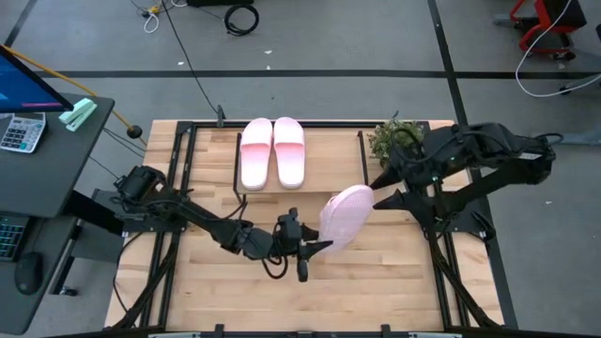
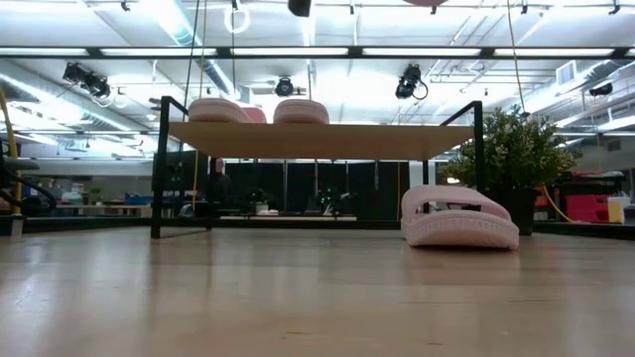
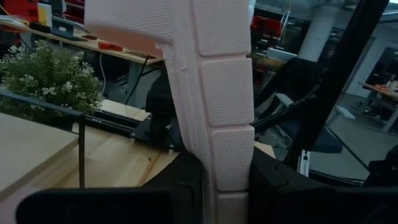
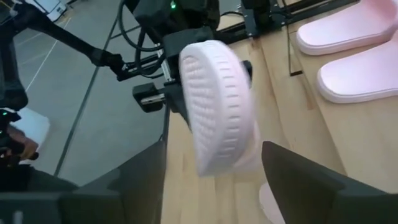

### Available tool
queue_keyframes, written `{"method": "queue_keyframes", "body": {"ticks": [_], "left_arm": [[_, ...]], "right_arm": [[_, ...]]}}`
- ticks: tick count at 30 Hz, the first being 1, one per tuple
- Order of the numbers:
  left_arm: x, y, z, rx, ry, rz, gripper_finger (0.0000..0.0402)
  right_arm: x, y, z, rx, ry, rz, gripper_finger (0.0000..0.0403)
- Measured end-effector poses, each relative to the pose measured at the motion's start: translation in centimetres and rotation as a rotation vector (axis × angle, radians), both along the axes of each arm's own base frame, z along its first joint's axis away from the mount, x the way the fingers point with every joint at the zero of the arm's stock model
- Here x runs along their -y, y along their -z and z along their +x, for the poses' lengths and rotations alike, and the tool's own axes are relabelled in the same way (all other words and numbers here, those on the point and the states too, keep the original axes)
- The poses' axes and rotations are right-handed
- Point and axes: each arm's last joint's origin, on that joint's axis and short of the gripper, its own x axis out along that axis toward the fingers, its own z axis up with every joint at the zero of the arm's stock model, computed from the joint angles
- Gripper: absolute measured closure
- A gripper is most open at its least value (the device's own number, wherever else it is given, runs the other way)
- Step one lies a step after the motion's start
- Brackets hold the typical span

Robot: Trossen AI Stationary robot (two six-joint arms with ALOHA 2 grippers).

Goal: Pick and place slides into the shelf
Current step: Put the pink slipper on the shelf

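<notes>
High view showed the left hand (image 1: 315, 247) clamped on the edge of a pale pink slide (image 1: 345, 217), lifted above the counter (image 1: 394, 282) near centre, w/ the slide's sole turned up. Two more slides (image 1: 272, 152) sat side by side on the shelf (image 1: 324, 155) at 12 o'clock. Low view showed a fourth slide (image 2: 458, 217) flat on the counter, just beside the shelf's leg and a potted plant (image 2: 514, 149).

Right hand (image 4: 211, 180) hovered at approx. 3 o'clock, fingers apart, facing the held slide.

Risks, as a judgement: the hold is on a thin edge of soft foam, so the slide could twist or slip. Swinging toward the shelf, it might clip the black frame or nudge the two placed slides.

No brand, label or legible writing was visible.
</notes>
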Motion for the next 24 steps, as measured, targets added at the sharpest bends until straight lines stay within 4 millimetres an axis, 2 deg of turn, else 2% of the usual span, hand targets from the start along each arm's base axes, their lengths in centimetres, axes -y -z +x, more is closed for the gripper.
{"method": "queue_keyframes", "body": {"ticks": [4,9,19,24], "left_arm": [[0.1,0.0,0.0,0.0,0.018,-0.001,0.0321],[0.0,0.0,0.0,0.0,0.019,0.0,0.0322],[-0.3,-0.1,0.2,0.008,0.008,-0.006,0.0316],[-0.4,-0.1,0.2,0.008,0.006,-0.008,0.0323]], "right_arm": [[0.4,-0.1,0.1,0.014,0.011,-0.018,0.0123],[0.7,-0.3,0.9,0.062,0.009,-0.011,0.0138],[0.2,0.7,3.7,0.023,-0.092,0.049,0.0186],[0.0,1.1,4.4,0.01,-0.114,0.035,0.0229]]}}
